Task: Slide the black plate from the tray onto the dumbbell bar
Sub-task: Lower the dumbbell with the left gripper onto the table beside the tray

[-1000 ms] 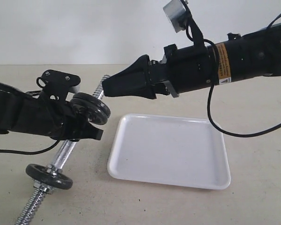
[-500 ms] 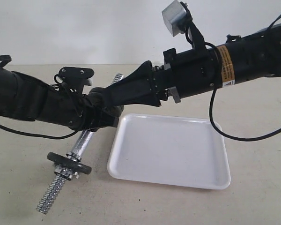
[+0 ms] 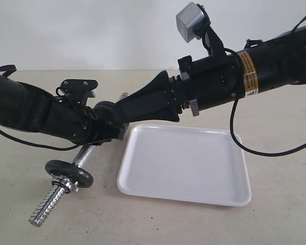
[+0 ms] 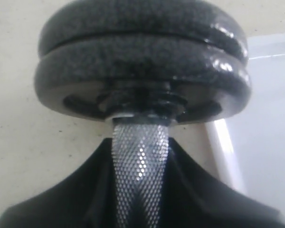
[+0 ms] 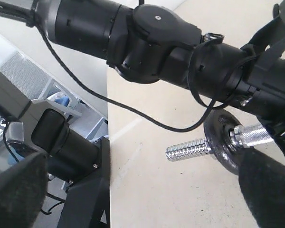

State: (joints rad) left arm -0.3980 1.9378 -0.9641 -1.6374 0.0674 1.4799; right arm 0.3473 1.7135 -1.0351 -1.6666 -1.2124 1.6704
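We read the sliding step as all but finished. The white, shallow, round-cornered plastic tray [image 3: 194, 168] lies bare at 4 o'clock from the left gripper [image 3: 101, 133]. That gripper is pinched onto the knurled middle of the short, shiny chrome steel dumbbell bar [image 3: 84, 154].

In the exterior view the bar slants from its threaded end at 7 o'clock up toward 1 o'clock. A lone black disc [image 3: 69, 173] sits on it at 7 o'clock of the grip. At 1 o'clock of the grip, the left wrist view shows two discs stacked face to face on the bar. We take the outer one to be the small round black metal plate [image 4: 142, 21] of the task, lying against an inner black disc [image 4: 142, 78].

The right gripper [image 3: 120, 109] points at that end, its fingers [image 5: 19, 190] spread wide with nothing between them.

The next move, in our judgement, calls for drawing the right gripper away toward 3 o'clock on a line that clears the stacked discs. The left grip should hold the bar steady meanwhile. We cannot tell whether anything locks the plate from outside, so a knock might send it off the open end.
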